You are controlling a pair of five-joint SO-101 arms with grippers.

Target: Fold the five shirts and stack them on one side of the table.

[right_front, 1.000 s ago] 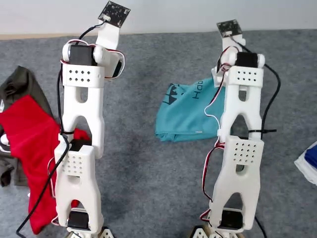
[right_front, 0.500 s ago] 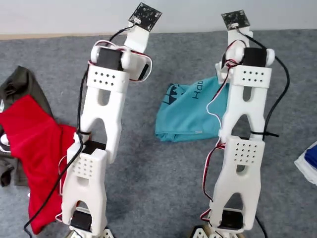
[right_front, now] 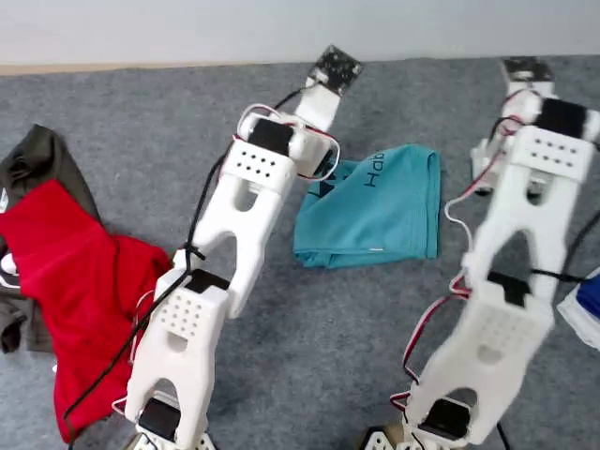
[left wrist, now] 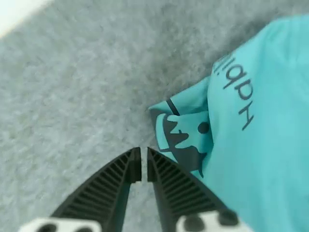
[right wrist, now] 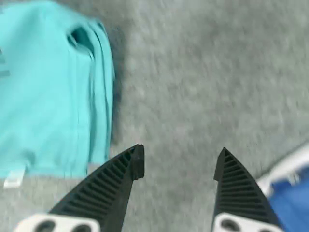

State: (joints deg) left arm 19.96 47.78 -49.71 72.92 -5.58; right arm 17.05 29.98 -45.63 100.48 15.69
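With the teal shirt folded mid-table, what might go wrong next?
The left gripper, shut beside a loose corner of the teal shirt, could snag it and undo the fold. The right gripper hangs open over bare grey carpet between that shirt and the blue shirt, so a descent there may grab nothing.

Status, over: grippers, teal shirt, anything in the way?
Left gripper shut beside folded teal fabric shirt, printed corner. Right gripper open over grey felt tabletop, off shirt's far edge. Crumpled red shirt lies left, apart.
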